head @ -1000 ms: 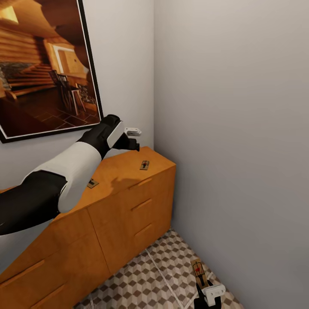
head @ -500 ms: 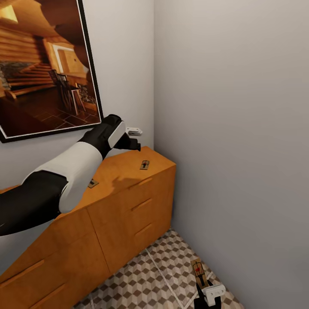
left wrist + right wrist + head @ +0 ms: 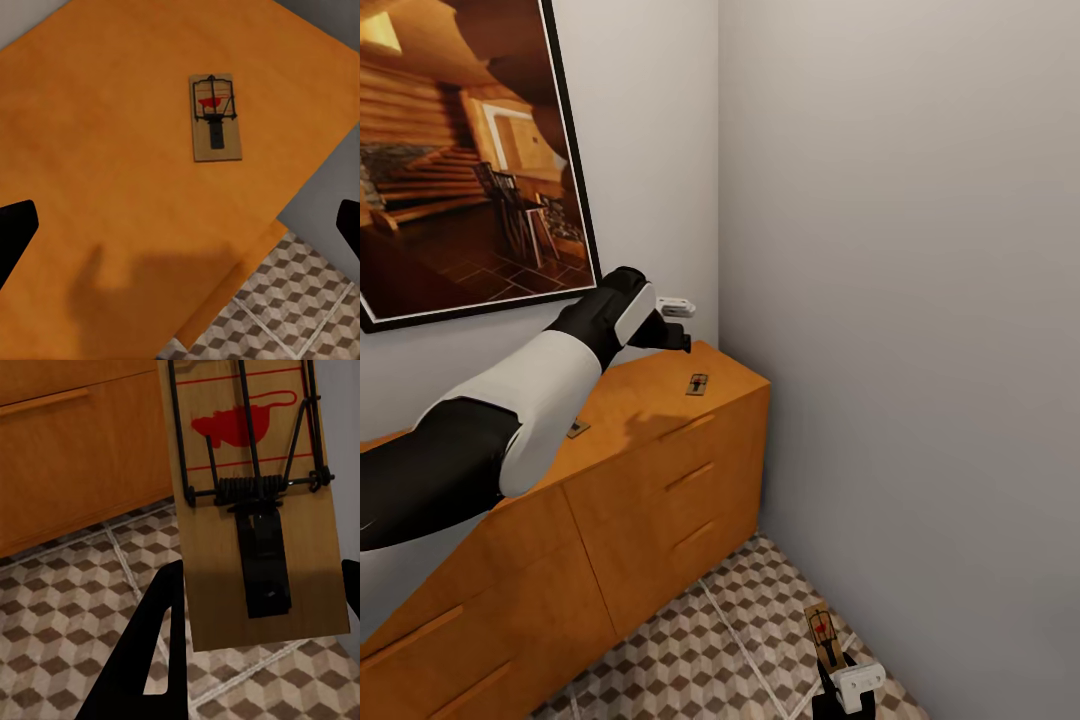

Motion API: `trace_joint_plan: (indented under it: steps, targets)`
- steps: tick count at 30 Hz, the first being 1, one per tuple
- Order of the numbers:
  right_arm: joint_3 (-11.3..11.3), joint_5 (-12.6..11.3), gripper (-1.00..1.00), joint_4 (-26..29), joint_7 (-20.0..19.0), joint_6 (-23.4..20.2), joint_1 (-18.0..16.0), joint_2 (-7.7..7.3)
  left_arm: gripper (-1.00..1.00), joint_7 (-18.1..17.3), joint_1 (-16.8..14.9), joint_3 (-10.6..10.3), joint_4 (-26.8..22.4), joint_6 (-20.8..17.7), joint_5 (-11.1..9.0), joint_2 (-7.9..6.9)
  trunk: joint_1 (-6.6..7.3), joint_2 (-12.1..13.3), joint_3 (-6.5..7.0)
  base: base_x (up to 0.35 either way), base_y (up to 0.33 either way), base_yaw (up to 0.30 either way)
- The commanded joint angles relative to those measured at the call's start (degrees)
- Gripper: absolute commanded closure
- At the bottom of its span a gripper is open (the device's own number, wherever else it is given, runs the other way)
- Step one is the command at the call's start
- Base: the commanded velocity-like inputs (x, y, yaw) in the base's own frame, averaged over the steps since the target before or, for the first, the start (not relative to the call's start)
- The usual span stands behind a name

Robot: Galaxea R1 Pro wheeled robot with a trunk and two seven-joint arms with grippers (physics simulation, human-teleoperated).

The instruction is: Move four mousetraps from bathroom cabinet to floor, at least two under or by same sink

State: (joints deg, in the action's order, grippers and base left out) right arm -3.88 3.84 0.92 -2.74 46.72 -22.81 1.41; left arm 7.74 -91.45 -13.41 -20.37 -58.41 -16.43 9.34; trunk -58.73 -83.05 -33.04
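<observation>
The orange-brown cabinet (image 3: 650, 470) stands against the wall. One mousetrap (image 3: 697, 384) lies flat on its top near the far end, and the edge of another mousetrap (image 3: 576, 428) peeks out from behind my left forearm. My left gripper (image 3: 682, 323) hovers open above the cabinet top, short of the far mousetrap (image 3: 215, 118), with both fingertips (image 3: 15, 234) wide apart and nothing between them. Low at the front, my right gripper (image 3: 842, 682) is shut on a third mousetrap (image 3: 822, 632), holding it up above the cube-patterned bathroom floor (image 3: 700, 660). The held mousetrap (image 3: 255, 502) shows its red mark and wire spring. The sink is out of view.
A large framed picture (image 3: 460, 160) hangs on the wall above the cabinet. A grey wall (image 3: 900, 300) closes the corner on the right, leaving a narrow strip of tiled floor between it and the cabinet's drawer fronts (image 3: 67, 457).
My left gripper has crept slightly further along the cabinet top toward the far mousetrap. The right gripper and its mousetrap have stayed put.
</observation>
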Motion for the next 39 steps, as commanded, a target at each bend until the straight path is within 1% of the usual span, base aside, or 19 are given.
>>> trace_joint_plan:
  steps: [1,9,19,39]
  targets:
    - [-0.3,-0.2,1.00,0.0,0.0,0.1,0.0,0.00,-1.00,0.5,0.0,-0.4,-0.1,-0.2,-0.6,-0.03,0.00,0.0,-0.06,0.000,0.000,0.000]
    - [-0.3,-0.2,1.00,0.0,0.0,0.2,0.0,0.00,-1.00,0.4,0.0,-0.4,-0.1,-0.2,-0.6,-0.08,0.00,0.0,-0.06,0.000,0.000,-0.011]
    - [-0.3,-0.2,1.00,0.0,0.0,0.1,0.0,0.00,-1.00,0.4,0.0,-0.4,-0.1,-0.2,-0.6,-0.11,0.00,0.0,-0.06,0.000,0.000,-0.151]
    - [-0.3,-0.2,1.00,0.0,0.0,0.1,0.0,0.00,-1.00,0.4,-0.1,-0.4,0.1,-0.1,-0.6,-0.15,0.00,0.0,-0.06,0.000,0.000,-0.005]
